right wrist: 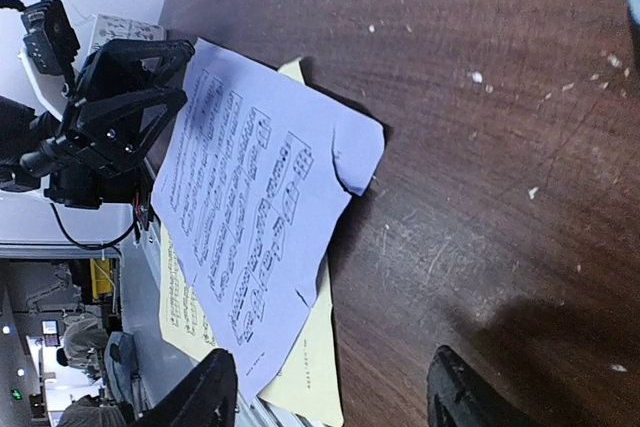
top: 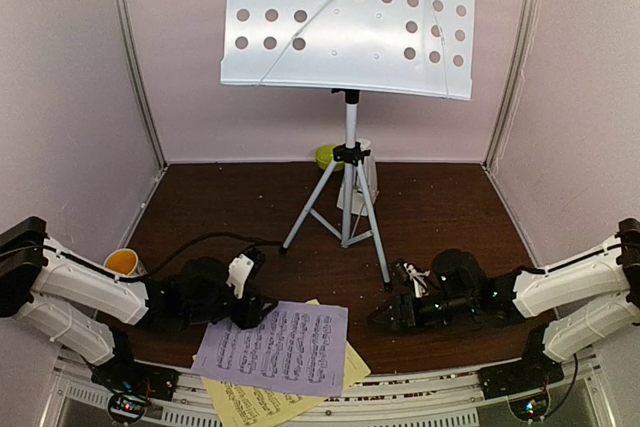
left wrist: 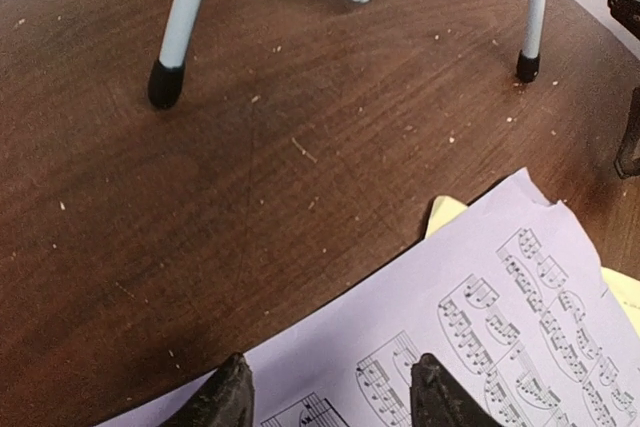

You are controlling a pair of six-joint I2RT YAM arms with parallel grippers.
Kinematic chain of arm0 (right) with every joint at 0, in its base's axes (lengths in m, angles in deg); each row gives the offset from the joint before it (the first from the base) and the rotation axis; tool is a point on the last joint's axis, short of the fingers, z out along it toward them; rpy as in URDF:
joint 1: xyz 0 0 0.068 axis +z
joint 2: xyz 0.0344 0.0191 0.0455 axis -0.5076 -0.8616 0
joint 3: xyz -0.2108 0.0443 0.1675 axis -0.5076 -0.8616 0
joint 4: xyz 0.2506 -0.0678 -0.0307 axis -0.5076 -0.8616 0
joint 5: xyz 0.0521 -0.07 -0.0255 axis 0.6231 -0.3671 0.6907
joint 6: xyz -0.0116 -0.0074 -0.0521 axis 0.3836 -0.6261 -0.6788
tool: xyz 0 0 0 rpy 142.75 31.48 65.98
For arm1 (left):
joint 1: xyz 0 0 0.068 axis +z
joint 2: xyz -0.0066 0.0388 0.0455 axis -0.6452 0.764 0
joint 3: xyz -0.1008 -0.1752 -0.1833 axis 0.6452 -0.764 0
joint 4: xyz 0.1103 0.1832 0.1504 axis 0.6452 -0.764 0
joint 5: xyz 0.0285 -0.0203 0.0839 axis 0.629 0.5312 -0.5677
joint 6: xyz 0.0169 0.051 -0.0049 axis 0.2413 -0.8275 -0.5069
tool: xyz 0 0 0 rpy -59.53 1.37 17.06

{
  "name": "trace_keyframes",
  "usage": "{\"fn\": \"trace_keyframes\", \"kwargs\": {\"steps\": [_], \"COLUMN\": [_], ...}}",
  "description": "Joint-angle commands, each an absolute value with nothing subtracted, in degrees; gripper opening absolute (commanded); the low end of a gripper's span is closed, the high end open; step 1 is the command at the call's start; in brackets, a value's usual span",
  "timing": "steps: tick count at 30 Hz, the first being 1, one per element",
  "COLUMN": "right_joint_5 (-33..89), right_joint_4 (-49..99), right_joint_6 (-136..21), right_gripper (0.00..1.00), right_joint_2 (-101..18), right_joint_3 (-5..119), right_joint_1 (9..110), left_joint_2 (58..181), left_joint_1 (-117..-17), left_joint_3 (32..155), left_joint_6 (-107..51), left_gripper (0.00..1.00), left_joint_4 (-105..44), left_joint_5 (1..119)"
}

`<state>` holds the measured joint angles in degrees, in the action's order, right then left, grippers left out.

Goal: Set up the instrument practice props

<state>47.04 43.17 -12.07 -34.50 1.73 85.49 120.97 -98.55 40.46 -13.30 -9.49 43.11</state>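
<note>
Plainly, printed music notation on lavender page (top: 275,347), yellow page (top: 250,405).

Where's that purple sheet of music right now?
Seen from above, the lavender page lies at the near edge of the table, on the yellow page, in front of the tripod, its left corner under the left gripper.

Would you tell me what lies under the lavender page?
A yellow page lies under the lavender page, peeking out at its edges; the rest of it is hidden.
</note>
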Motion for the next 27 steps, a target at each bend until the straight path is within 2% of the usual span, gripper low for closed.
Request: {"fn": "trace_keyframes", "kwargs": {"steps": [1, 5, 15, 21, 27], "right_joint_5": [49.9, 51.2, 51.5, 52.4, 51.4], "right_joint_4": [52.7, 58.9, 63.8, 72.2, 74.4], "right_joint_6": [-5.4, -2.9, 1.1, 5.6, 6.3], "right_gripper": [0.63, 0.56, 0.47, 0.4, 0.27], "right_joint_2": [-42.0, -48.7, -58.7, -62.3, -62.3], "right_joint_3": [3.2, 4.9, 10.5, 10.1, 10.2], "right_joint_1": [87.0, 87.9, 89.1, 89.2, 89.1], "left_joint_2": [125.0, 127.5, 129.9, 130.5, 131.3], "left_joint_1": [-99.5, -100.4, -101.1, -101.1, -101.1], "left_joint_3": [39.9, 40.0, 39.3, 39.2, 39.5], "left_joint_6": [-9.2, -8.3, -7.8, -7.9, -8.2], "left_gripper": [0.55, 0.54, 0.52, 0.52, 0.52], "left_joint_4": [-2.6, 0.3, 3.9, 4.9, 6.1], "left_joint_5": [41.4, 40.9, 40.0, 40.0, 40.2]}}
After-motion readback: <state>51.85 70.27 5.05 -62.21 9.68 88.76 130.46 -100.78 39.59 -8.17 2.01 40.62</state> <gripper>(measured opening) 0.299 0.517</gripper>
